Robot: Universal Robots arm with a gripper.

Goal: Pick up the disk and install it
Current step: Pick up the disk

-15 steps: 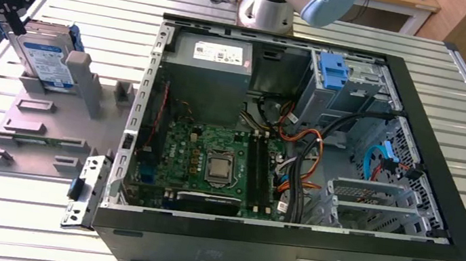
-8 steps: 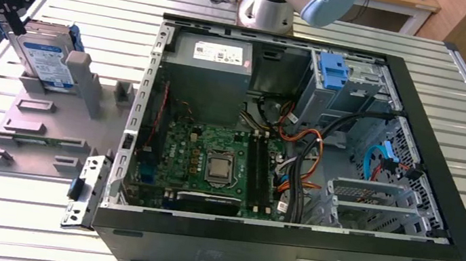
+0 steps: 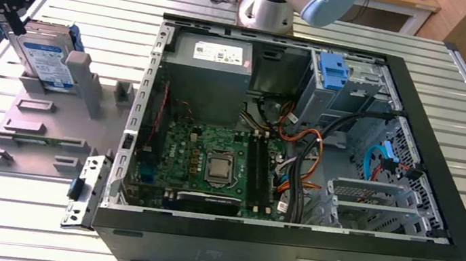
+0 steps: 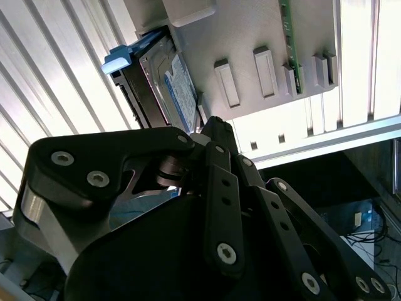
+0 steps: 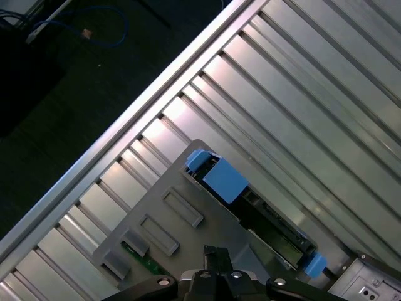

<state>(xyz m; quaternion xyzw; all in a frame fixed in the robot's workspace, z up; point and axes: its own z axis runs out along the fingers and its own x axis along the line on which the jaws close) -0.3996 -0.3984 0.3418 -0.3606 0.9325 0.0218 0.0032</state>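
Disk [image 3: 46, 58] recorded standing on edge in grey fixture [image 3: 51, 122], on slatted table [image 3: 2, 214], at exterior view's left of open computer case [image 3: 461, 231]. Blue side bracket [image 5: 223, 180] noted along disk's upper edge in first wrist view. Gripper [image 3: 13, 16] positioned just above disk's top, possibly touching; contact not resolved. Whether gripper is open or closed cannot be told. Inside case, power supply [image 3: 209, 69] and blue latch [image 3: 333, 69] observed along far wall.

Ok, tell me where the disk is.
The disk stands on edge in the grey fixture at the exterior view's left, beside the open computer case.
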